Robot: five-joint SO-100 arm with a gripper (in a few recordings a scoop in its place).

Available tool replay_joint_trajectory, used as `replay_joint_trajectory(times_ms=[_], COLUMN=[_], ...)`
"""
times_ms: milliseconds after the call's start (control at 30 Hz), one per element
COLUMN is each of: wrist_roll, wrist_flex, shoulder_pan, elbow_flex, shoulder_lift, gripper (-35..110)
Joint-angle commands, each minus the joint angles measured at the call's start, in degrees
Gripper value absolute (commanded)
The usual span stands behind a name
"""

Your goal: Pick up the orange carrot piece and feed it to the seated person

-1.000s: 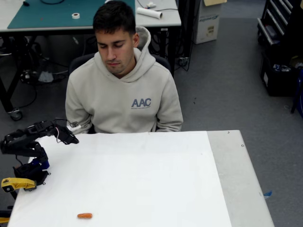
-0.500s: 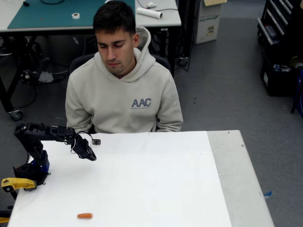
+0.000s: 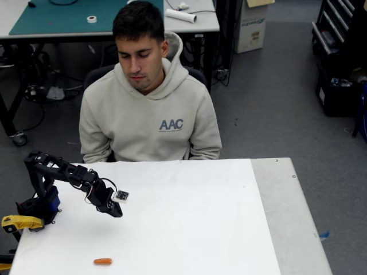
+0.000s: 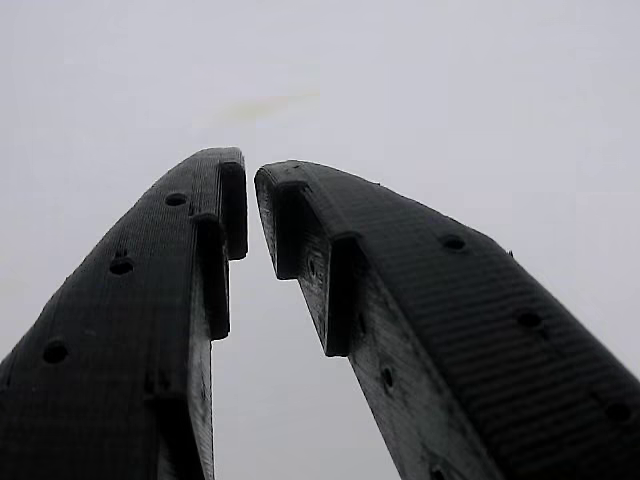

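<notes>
The orange carrot piece [image 3: 103, 261] lies on the white table [image 3: 189, 229] near its front left edge. My black gripper [image 3: 115, 211] hangs over the table's left part, above and slightly right of the carrot, pointing down and to the right. In the wrist view its fingertips [image 4: 232, 195] nearly meet, leaving only a thin slit, and nothing sits between them over the pale tabletop. The seated person [image 3: 149, 109], in a beige hoodie, sits behind the table's far edge and looks down.
My arm's base [image 3: 39, 207] stands at the table's left edge, with a yellow part [image 3: 22, 222] beside it. A grey strip [image 3: 292, 217] runs along the table's right side. Behind the person are a desk [image 3: 69, 17] and a cardboard box [image 3: 252, 26].
My arm has unfolded from its tucked pose at the left edge. The gripper has swung out to the right and down over the table, closer to the carrot. The carrot and the person have not moved.
</notes>
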State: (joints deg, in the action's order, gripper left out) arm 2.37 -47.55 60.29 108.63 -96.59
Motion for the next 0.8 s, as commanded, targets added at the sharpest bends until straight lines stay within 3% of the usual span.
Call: replay_joint_trajectory(times_ms=[0,433,767], wrist_roll=[6.77,25.14,30.41], wrist_flex=[-0.18,0.53,0.62], shoulder_pan=[3.52,16.96,23.03], elbow_flex=[-4.04,-5.10,-11.07], shoulder_lift=[-0.70,-0.26,0.18], gripper=[-3,-3,-3])
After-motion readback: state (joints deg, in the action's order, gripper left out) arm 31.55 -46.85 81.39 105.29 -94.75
